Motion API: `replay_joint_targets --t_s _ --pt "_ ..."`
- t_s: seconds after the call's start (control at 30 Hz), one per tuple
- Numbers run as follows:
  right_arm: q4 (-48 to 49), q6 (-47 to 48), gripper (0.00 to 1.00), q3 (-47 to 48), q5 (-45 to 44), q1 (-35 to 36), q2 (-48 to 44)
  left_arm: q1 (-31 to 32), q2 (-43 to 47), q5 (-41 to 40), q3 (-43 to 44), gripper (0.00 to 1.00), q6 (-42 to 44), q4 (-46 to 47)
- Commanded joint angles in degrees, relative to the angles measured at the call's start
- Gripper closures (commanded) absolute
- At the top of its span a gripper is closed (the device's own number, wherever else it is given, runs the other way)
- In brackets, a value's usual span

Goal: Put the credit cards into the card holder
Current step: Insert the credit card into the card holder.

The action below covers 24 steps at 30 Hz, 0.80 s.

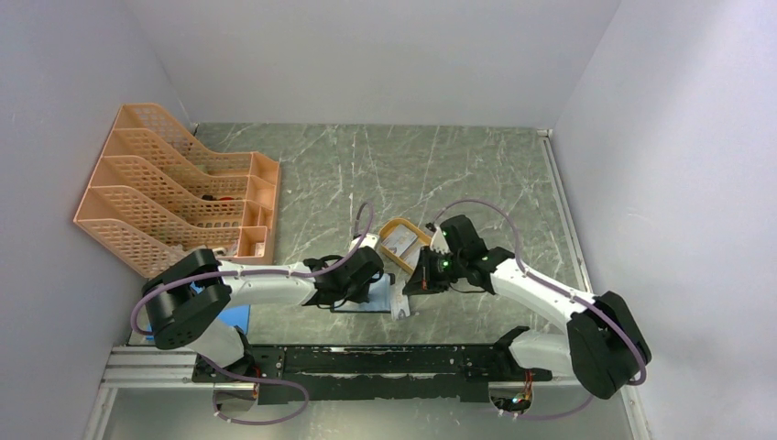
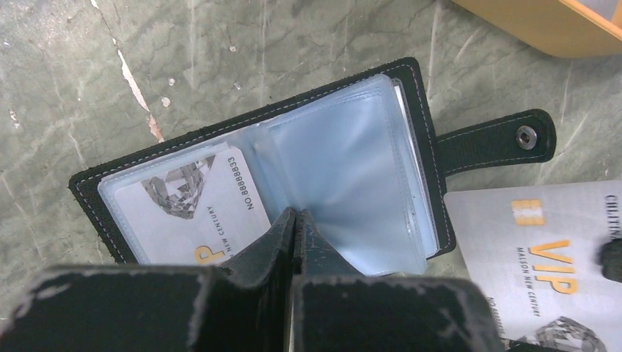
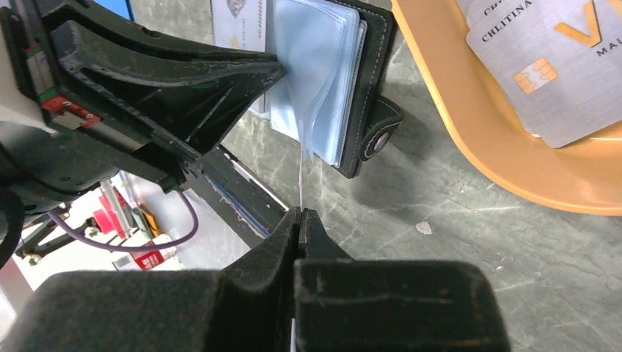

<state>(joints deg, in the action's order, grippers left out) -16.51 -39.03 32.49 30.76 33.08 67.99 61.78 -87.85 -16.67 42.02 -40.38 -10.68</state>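
Insertion step: left pincer (image 2: 295, 214) pinches shut on card holder (image 2: 345, 139) sleeve; right pincer (image 3: 299, 214) clamps credit card (image 2: 535, 264), next needing alignment with pocket.

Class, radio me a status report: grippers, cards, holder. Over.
Left gripper shut, tips on sleeves of open holder. Right gripper shut on a card beside the holder. Another card pocketed, more cards in the tray. Nothing blocking.

A grey-green marbled tabletop (image 1: 412, 174) is enclosed by plain pale walls (image 1: 366, 55); an orange perforated plastic file rack (image 1: 174, 197) is placed at its left.
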Motion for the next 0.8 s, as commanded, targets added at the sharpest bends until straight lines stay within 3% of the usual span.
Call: replay_joint_targets --t_s 0.0,0.77 --pt "3.95 -1.45 1.0 -1.12 2.26 0.66 1.58 0.31 -0.52 -1.66 -2.07 0.95 -0.55 -1.25" --pt "7.45 -3.02 1.0 -1.86 3.06 1.48 6.43 0.28 -0.74 -1.92 -2.36 0.95 -1.02 -1.19"
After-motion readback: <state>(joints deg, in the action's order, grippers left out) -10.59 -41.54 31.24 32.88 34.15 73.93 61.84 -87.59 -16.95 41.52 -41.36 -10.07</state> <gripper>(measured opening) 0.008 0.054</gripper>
